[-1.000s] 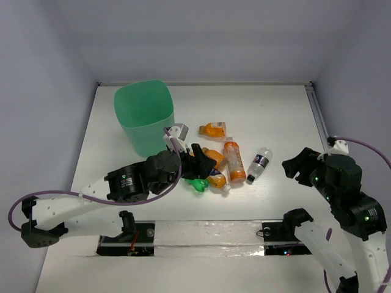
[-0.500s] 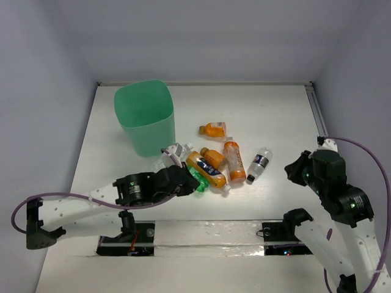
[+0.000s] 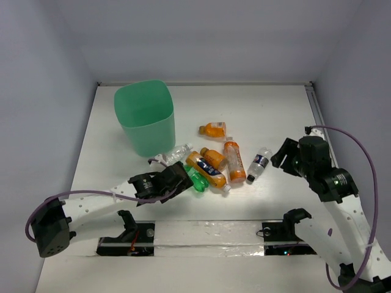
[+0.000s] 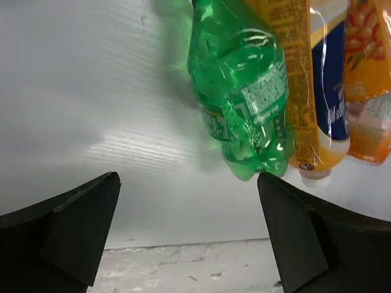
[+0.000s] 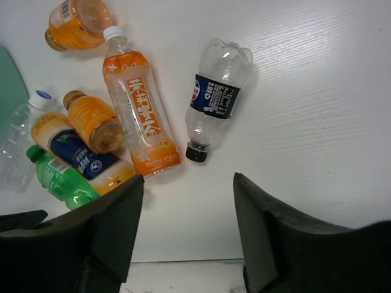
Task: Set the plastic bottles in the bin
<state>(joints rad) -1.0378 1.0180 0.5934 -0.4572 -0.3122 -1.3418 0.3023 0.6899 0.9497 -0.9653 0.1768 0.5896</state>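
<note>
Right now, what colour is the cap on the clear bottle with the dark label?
Black cap, clearest in the right wrist view.

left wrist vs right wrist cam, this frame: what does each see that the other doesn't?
Left wrist only: the left pincer, fingers wide apart. Right wrist only: the right pincer, the black-capped clear bottle, a sliver of the bin. Both: the green bottle and the blue-labelled bottle beside it.
</note>
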